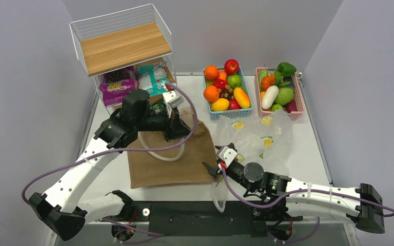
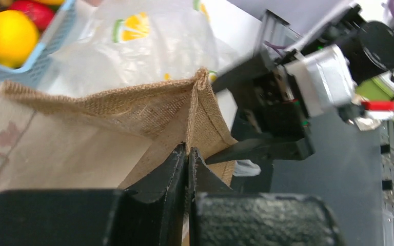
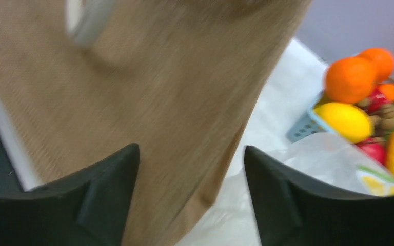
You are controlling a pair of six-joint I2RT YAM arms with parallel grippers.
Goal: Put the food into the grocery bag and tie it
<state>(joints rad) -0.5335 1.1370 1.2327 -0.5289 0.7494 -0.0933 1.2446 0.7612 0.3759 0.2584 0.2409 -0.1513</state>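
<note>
Your left gripper (image 2: pixel 187 160) is pinched shut on the burlap bag (image 1: pixel 159 166) rim at the middle of the desk (image 1: pixel 310 161), your right gripper (image 3: pixel 191 151) gapes half-wide at its near corner, and the grocery bag (image 1: pixel 267 138) lies crumpled toward the right edge.

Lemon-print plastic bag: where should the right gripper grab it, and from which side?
The plastic bag lies limp and flat, so probably pinch a raised wrinkle at its edge beside the burlap bag, coming from above with the open right gripper.
</note>
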